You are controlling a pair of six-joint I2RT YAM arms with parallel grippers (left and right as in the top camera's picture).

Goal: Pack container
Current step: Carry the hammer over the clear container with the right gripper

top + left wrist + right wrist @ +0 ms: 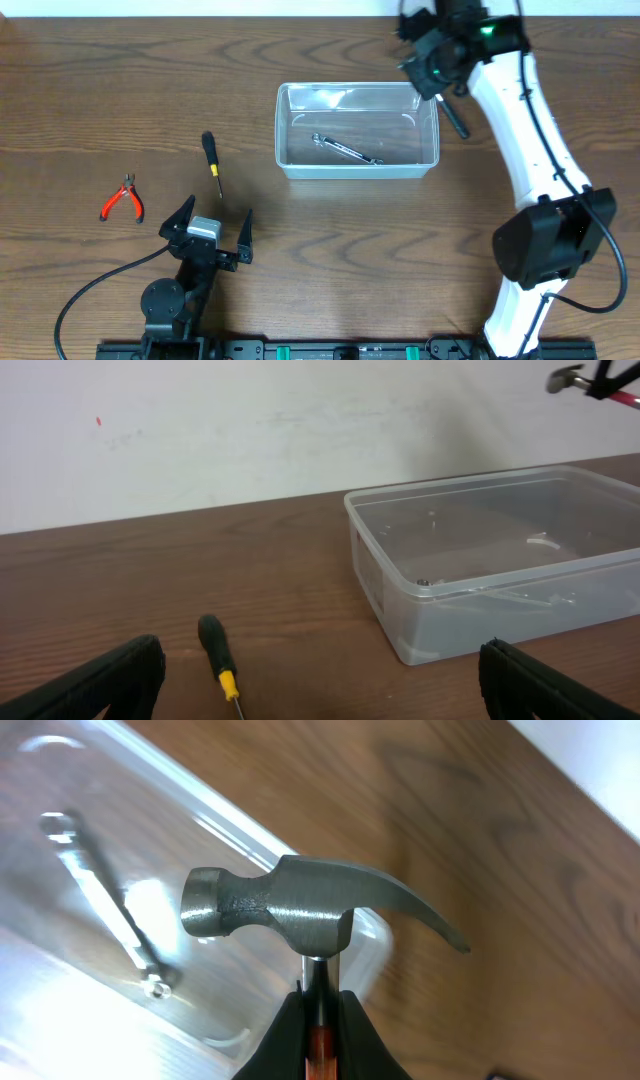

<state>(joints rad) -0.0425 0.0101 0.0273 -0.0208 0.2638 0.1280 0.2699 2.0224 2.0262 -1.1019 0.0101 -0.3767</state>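
Container: clear plastic bin with rounded corners, standing at the middle of the wooden bench, long side toward the arms.
In the container: a steel combination wrench lies flat on the bottom, slanted, near the middle; the right wrist view shows it too.
Right fingers: closed tight on the neck of a claw hammer, just below its head, at the top of an orange-red handle.
Hammer position: in the air by the container's far right corner, its head above the rim and not touching it; from the left wrist camera it shows high over the bin.
Hammer handle: the dark grip end slants down beside the container's right wall, outside it.
Left fingers: spread wide with nothing between them, held up above the bench, well short of the container's near left corner.
Screwdriver: black handle, yellow collar, flat on the bench between the left fingers and the container, left of the bin; tip toward the arms.
Pliers: red-handled, on the bench farther left, apart from the screwdriver.
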